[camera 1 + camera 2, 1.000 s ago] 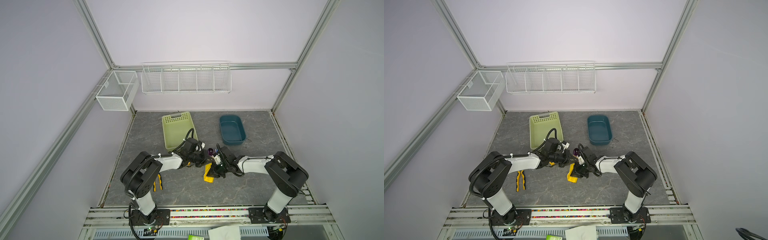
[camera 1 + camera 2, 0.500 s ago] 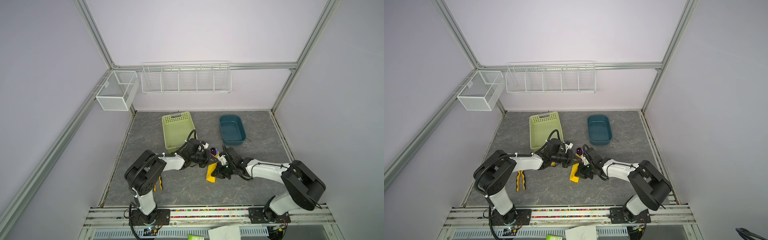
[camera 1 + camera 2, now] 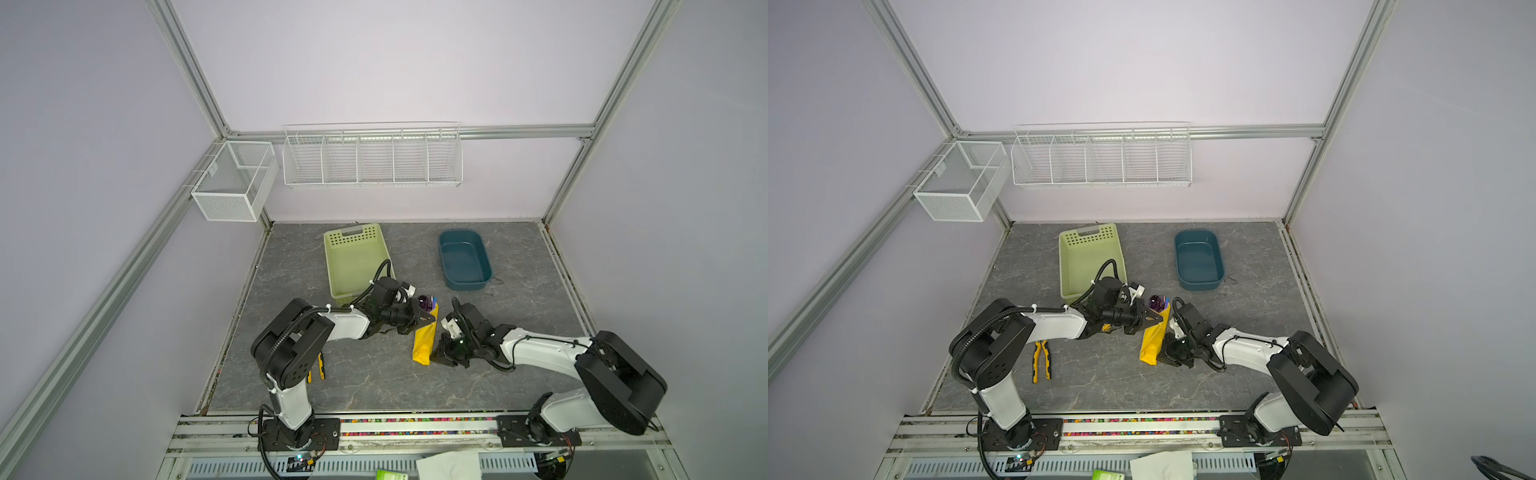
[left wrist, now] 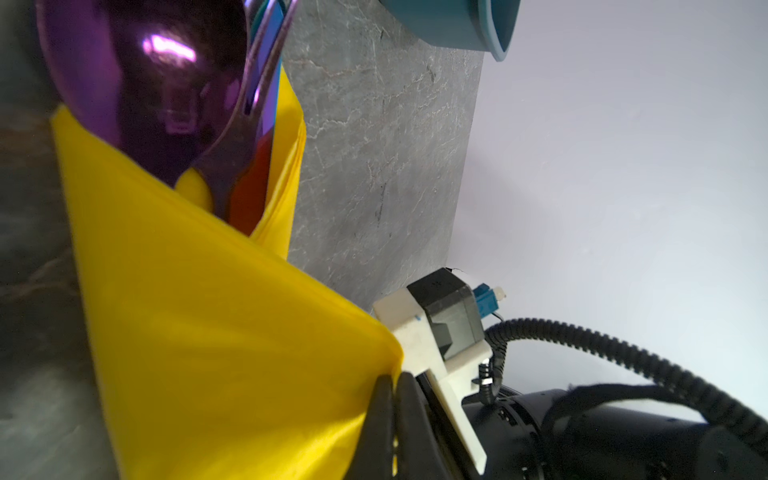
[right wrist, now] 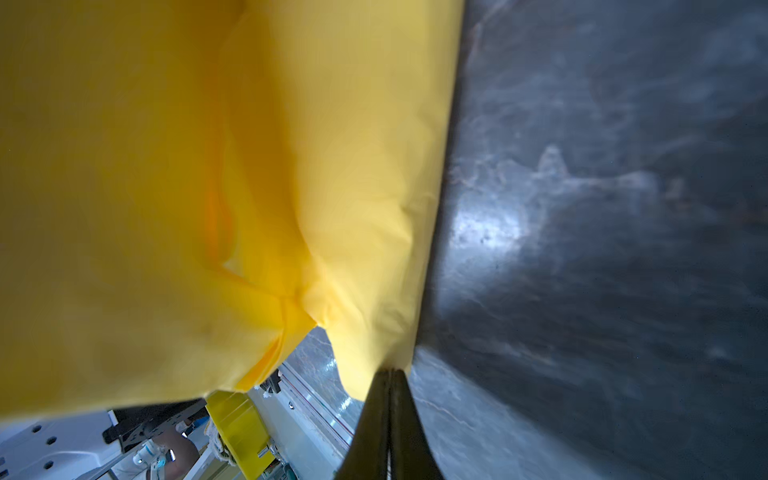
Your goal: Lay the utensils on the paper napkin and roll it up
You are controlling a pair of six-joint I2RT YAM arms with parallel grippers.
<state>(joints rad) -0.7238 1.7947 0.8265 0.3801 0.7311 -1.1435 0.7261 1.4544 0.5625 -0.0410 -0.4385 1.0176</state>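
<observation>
The yellow paper napkin (image 3: 424, 341) (image 3: 1153, 341) lies folded into a narrow bundle in the middle of the table. The utensils' purple heads (image 3: 426, 302) (image 3: 1158, 302) stick out of its far end. In the left wrist view the spoon bowl (image 4: 145, 83) and the fork (image 4: 266, 62) sit inside the napkin (image 4: 208, 332). My left gripper (image 3: 430, 321) (image 4: 394, 379) is shut on the napkin's edge near the heads. My right gripper (image 3: 436, 358) (image 5: 388, 374) is shut on a napkin (image 5: 208, 166) corner at the near end. The handles are hidden in the paper.
A light green basket (image 3: 355, 257) and a teal tub (image 3: 463, 259) stand behind the napkin. Yellow-handled pliers (image 3: 1041, 359) lie near the left arm's base. Two white wire baskets (image 3: 372, 158) hang on the back walls.
The right arm has stretched out, its elbow swinging right and down. The napkin bundle has shifted slightly to the right. Both grippers stay shut on the napkin.
</observation>
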